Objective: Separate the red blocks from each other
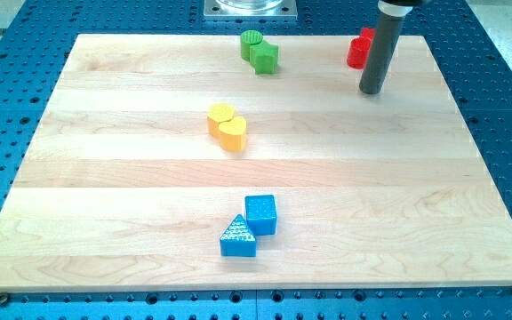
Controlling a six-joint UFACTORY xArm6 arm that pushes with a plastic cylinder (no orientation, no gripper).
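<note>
Two red blocks sit at the view's top right of the wooden board (pixel 105 178), touching each other: one (pixel 356 52) in front and another (pixel 367 35) just behind it, partly hidden by the rod. Their shapes are hard to make out. My tip (pixel 372 91) rests on the board just below and to the right of the red blocks, a short gap from them.
Two green blocks (pixel 260 51) touch at the view's top centre. Two yellow blocks (pixel 228 126) touch left of centre. A blue cube (pixel 260 214) and a blue triangle (pixel 238 237) touch near the view's bottom. A blue perforated table (pixel 505 107) surrounds the board.
</note>
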